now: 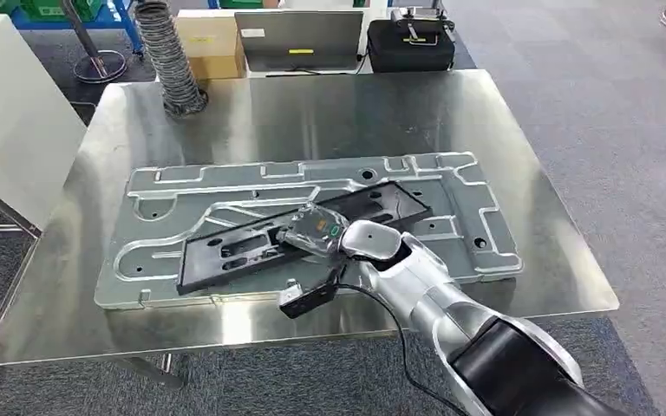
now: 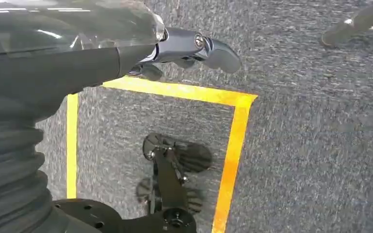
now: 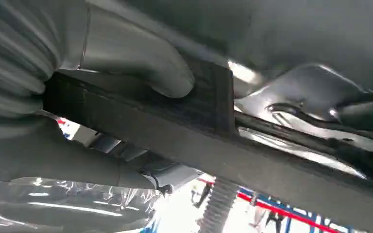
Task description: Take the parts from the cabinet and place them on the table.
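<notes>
1. While gripped near its middle by the right hand [image 1: 312,232], lies the long black flat plastic part with cut-out slots [image 1: 225,251] slantwise across the large silver stamped metal panel [image 1: 486,217], on the shiny steel worktop [image 1: 312,113].
2. Seen in the right wrist view: thick grey thumb [image 3: 141,63] pressed on one face of the black part [image 3: 184,131], darker fingers [image 3: 68,165] wrapped under the opposite face, so clasped on the part, not spread.
3. Cannot tell from the head view whether the black part rests fully on the silver panel or hovers just above it at the held section; both ends appear to touch the panel.
4. Hangs at the robot's side over grey carpet marked with yellow tape [image 2: 233,145], the left hand [image 2: 184,48]; fingers curled in, holding nothing.
5. Judged step: placing, at or near set-down, with the part already over the worktop rather than at a cabinet.
6. Next move likely calls for: settling the part flat, loosening thumb and fingers together, then lifting straight away so the under-wrapped fingers slip out without dragging the part.
7. Possible risk: part sliding on the smooth ribbed panel or catching on a fingertip during withdrawal.
8. Standing at the far side of the worktop: grey ribbed hose [image 1: 169,56], well apart from the part.
</notes>
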Available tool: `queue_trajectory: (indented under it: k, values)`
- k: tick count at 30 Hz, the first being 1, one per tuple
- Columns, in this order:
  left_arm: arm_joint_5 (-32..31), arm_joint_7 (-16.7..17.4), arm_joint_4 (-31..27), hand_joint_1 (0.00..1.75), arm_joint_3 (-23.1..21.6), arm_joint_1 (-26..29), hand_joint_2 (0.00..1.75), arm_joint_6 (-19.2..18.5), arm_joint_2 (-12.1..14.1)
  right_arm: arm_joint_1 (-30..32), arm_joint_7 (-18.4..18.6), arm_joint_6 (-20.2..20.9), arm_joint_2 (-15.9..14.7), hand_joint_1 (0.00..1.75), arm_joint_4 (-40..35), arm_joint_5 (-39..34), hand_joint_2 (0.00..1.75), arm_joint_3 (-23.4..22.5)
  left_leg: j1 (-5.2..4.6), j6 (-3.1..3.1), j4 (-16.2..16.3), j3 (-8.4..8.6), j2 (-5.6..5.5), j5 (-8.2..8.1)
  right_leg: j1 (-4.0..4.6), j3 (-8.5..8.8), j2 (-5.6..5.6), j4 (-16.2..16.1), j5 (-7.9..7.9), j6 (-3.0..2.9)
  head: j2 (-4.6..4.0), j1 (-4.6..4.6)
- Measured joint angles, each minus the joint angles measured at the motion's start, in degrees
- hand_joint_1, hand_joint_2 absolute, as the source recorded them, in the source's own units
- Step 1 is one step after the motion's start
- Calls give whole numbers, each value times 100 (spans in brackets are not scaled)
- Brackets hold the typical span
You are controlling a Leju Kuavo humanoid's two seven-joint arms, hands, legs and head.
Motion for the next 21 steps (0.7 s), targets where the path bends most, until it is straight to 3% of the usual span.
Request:
queue_trajectory:
  k: [1, 4, 5, 6, 7, 9, 10, 11, 12, 13, 15, 16, 21]
  values:
    - [-7, -4, 2, 0, -13, -19, 175, 0, -2, -15, -26, 22, 2, 175, 76, -15, 175, 61, -42, -27, 8, -9, 13, -16, 26, 43, -15, -78, -54, -3, 0, 0]
    - [-9, -7, 2, 0, -35, -54, 175, -2, 0, -21, -59, 83, 15, 175, 194, -107, 175, 160, -17, -103, -35, 44, 24, -12, 48, 58, -9, -97, -51, -48, 0, 0]
    - [-9, -7, 2, 0, -37, -56, 175, -2, 2, -27, -68, 90, 22, 175, 207, -138, 175, 184, -55, -144, -52, 80, 23, -20, -3, 101, -10, -169, -25, -88, 0, -2]
    - [-9, -7, 2, 0, -42, -54, 175, -2, 11, -26, -68, 101, 53, 175, 221, -158, 175, 202, -30, -152, 24, 66, 25, -89, -25, 165, -35, -228, 2, -106, 0, 0]
    - [-9, -6, 2, 0, -48, -54, 175, -9, 6, -31, -66, 116, 52, 175, 260, -160, 175, 219, -32, -165, 283, -36, 43, -280, -38, 187, -45, -251, 8, -148, 0, -2]
    - [-9, -6, 4, 0, -74, -45, 175, -17, 4, -25, -66, 116, 59, 175, 303, -173, 175, 243, -6, -210, 1173, -437, 50, -727, -30, 179, -48, -244, 6, -154, 0, -2]
    - [-9, -7, 4, 0, -81, -39, 175, -17, 4, -25, -66, 116, 59, 175, 321, -171, 175, 254, -4, -230, 1590, -628, 50, -885, -27, 177, -48, -241, 4, -156, 0, -2]
    - [-9, -7, 4, 0, -83, -30, 175, -17, 4, -25, -66, 116, 59, 175, 339, -171, 175, 258, -3, -238, 1761, -705, 51, -891, -28, 180, -47, -238, 3, -154, 0, -2]
    - [-9, -6, 4, 0, -85, -22, 175, -17, 6, -29, -66, 116, 59, 175, 356, -171, 175, 261, 4, -246, 1608, -628, 53, -750, -32, 186, -44, -228, 1, -150, 0, -2]
    - [-9, -7, 4, 0, -87, -21, 175, -17, 8, -34, -66, 116, 59, 175, 363, -171, 175, 261, 16, -250, 1228, -427, 56, -529, -35, 190, -42, -218, -5, -141, 0, -2]
    - [-9, -6, 4, 0, -92, -24, 175, -17, 15, -56, -66, 116, 59, 175, 369, -171, 175, 263, 52, -254, 123, 167, 65, -81, -44, 190, -19, -159, -36, -94, 0, -2]
    - [-11, -4, 4, 0, -94, -34, 175, -17, 13, -61, -66, 116, 59, 175, 380, -173, 175, 265, 34, -211, 34, 213, 57, -209, -25, 187, -6, -150, -37, -58, 0, -2]
    - [-11, -6, 4, 0, -111, -38, 175, -17, 11, -72, -63, 116, 50, 175, 439, -173, 175, 265, 36, 4, -51, 232, 84, -95, -22, 164, 38, -99, -53, 105, 0, 0]
